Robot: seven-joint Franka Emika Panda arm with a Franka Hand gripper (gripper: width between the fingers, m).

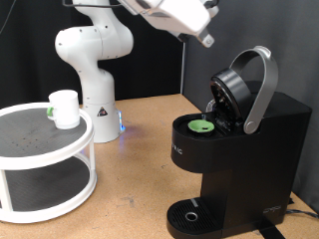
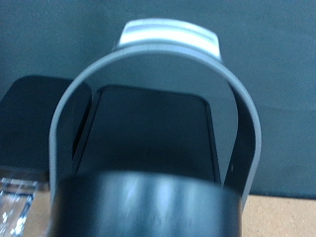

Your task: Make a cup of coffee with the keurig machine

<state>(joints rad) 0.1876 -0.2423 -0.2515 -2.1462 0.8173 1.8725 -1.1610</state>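
Note:
The keurig machine stands at the exterior view's right with its rounded lid hinged open and its silver arched handle raised. A green-topped pod sits in the open pod holder. The white cup stands on the top tier of a white rack at the left. My gripper hangs near the top of the exterior view, above the raised handle and apart from it, holding nothing that I can see. The wrist view looks through the handle arch over the black lid; no fingers show there.
The two-tier white rack fills the left of the wooden table. The arm's white base stands behind it. The machine's round drip base carries nothing. A dark curtain closes the back.

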